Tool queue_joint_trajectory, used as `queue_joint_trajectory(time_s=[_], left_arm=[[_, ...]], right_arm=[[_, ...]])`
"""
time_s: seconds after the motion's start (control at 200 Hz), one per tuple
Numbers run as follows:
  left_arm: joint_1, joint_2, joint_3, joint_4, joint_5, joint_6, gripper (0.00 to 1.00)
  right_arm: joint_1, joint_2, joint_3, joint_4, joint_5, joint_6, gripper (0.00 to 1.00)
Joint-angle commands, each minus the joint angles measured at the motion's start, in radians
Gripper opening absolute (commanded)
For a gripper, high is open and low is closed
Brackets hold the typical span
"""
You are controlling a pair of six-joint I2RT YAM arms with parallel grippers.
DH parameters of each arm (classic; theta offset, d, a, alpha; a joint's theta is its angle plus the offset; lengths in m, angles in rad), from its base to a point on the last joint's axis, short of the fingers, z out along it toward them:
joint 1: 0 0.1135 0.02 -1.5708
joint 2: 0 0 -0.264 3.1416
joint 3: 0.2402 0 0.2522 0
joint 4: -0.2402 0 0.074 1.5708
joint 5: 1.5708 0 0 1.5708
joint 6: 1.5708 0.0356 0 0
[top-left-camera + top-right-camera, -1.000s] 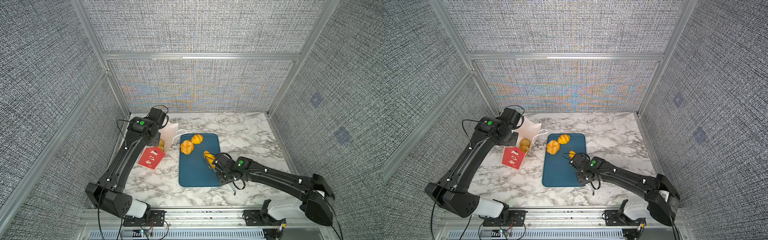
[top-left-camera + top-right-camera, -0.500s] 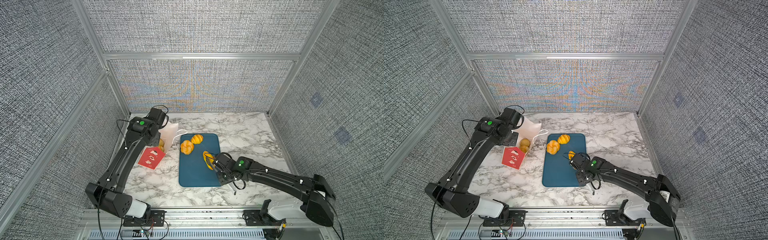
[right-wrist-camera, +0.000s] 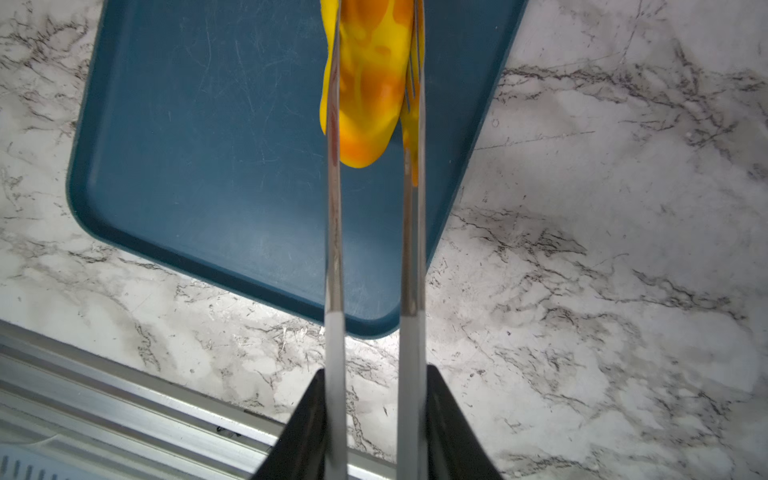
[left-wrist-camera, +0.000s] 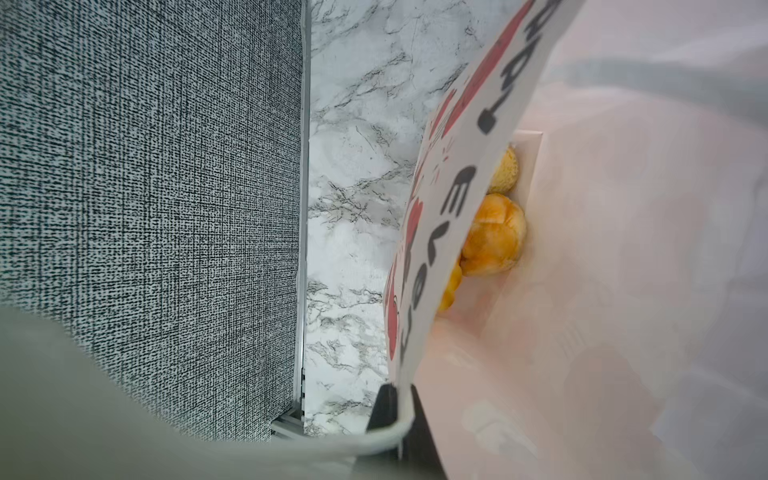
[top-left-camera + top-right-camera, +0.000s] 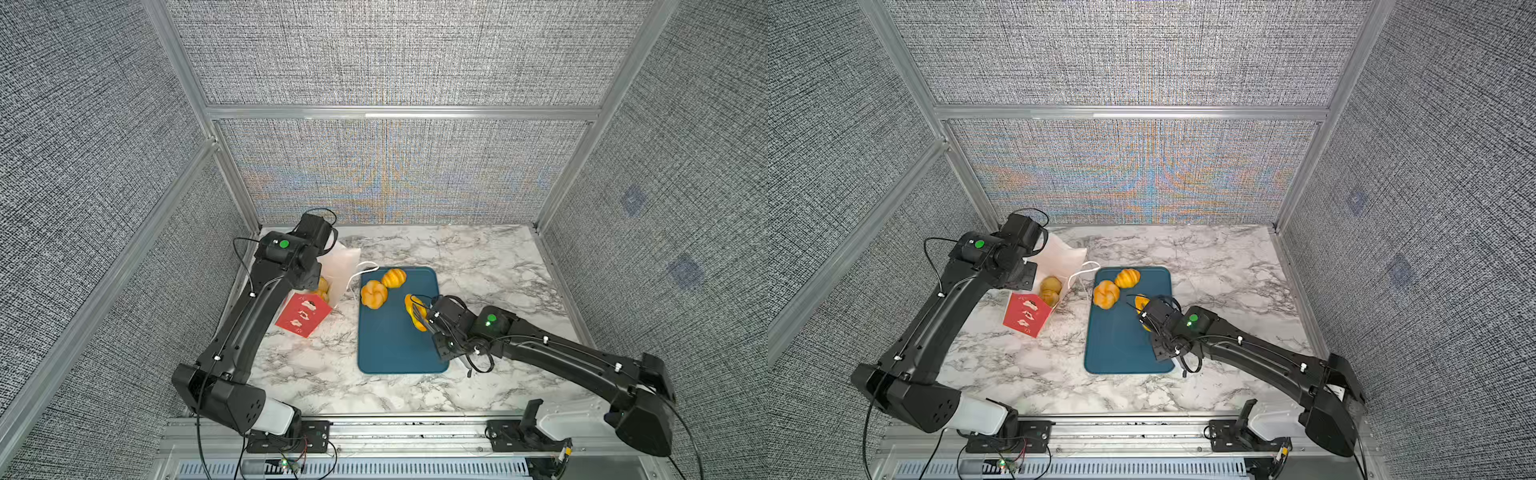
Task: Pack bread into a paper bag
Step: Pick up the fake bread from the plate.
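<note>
The paper bag (image 5: 303,316) (image 5: 1026,319) stands tilted at the table's left, red side forward, mouth open. Bread (image 5: 1050,286) (image 4: 494,237) lies inside it. My left gripper (image 4: 395,401) is shut on the bag's printed front wall at the rim, with a white cord handle across its fingers. On the blue tray (image 5: 395,345) (image 5: 1121,345) lie a knot roll (image 5: 374,294) and a croissant (image 5: 394,277). My right gripper (image 3: 376,374) (image 5: 436,322) is shut on metal tongs (image 3: 334,232). The tongs' tips pinch another piece of bread (image 3: 370,83) (image 5: 415,311) over the tray's right side.
The marble table (image 5: 478,266) is walled in by grey panels at the back and both sides. A metal rail (image 5: 374,428) runs along the front edge. The bag's second cord handle (image 5: 363,268) droops onto the tray's far left corner.
The tongs' arms have drawn closer together on the bread in my right gripper. The left arm and the bag have not moved.
</note>
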Motion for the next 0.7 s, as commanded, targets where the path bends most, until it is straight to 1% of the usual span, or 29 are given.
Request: queue_joint_trajectory(time_s=[0.0,0.335,0.696], left_arm=[[-0.001,0.003,0.01,0.01,-0.004,-0.004,0.02],[-0.001,0.005,0.008,0.01,-0.004,-0.002,0.02],[-0.001,0.012,0.01,0.016,0.008,-0.001,0.02]], right_arm=[[0.001,-0.004,0.021,-0.019,0.03,0.002,0.29],[-0.001,0.016,0.135,-0.075,0.066,-0.011,0.29],[-0.002,0.064,0.315,-0.141,0.111,-0.033,0.27]])
